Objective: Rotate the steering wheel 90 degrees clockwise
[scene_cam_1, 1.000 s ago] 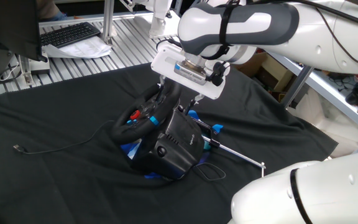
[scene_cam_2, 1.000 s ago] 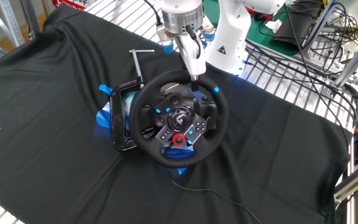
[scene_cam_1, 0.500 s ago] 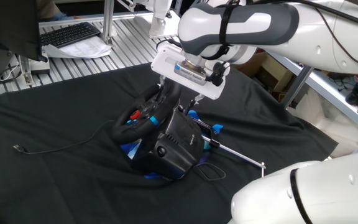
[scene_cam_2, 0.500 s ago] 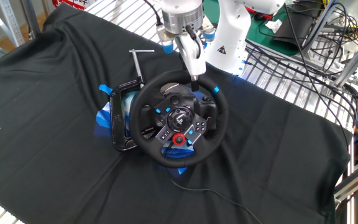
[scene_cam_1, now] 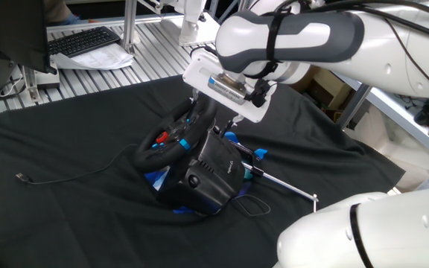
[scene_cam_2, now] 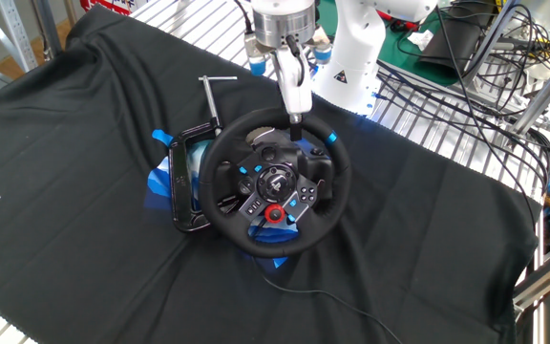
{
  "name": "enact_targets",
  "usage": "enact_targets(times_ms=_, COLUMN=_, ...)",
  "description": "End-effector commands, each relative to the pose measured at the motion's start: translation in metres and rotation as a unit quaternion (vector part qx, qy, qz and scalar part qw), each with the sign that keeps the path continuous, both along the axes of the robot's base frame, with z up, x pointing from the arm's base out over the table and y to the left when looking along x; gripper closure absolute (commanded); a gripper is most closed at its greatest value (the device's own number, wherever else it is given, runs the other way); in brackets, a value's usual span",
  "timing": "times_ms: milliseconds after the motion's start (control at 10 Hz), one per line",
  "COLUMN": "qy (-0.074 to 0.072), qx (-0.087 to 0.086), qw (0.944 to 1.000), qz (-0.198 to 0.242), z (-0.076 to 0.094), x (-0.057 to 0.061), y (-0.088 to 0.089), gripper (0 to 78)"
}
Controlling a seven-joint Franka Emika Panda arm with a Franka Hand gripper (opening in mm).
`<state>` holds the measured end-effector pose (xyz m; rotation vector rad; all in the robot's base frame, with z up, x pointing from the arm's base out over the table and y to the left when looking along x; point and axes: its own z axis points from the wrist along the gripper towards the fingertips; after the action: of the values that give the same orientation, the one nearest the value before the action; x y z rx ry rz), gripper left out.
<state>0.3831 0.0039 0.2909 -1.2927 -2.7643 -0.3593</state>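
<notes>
Below end effector, steering wheel, fingertips seemingly touching its top rim

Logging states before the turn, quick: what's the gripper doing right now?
Gripper: at the top of the steering wheel rim; open.

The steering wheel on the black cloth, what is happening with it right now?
A single robot arm is working on the steering wheel, a black gaming wheel sitting on its base housing on a table draped in black cloth. The gripper points down at the top of the rim, at or just above it. It is open and not gripping the rim. The blue rim stripe sits to the upper right.
</notes>
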Motion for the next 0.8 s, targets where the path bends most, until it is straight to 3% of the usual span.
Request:
enact_targets(times_ms=100, qy=-0.003, qx=0.000, qw=1.0000, qz=0.002, z=0.003, x=0.000, y=0.000, gripper=0.1)
enact_targets(times_ms=500, qy=0.000, qx=-0.003, qw=1.0000, qz=0.004, z=0.016, x=0.000, y=-0.002, gripper=0.1)
enact_targets(times_ms=800, qy=-0.001, qx=-0.005, qw=0.9998, qz=0.017, z=0.014, x=0.010, y=-0.012, gripper=0.1)
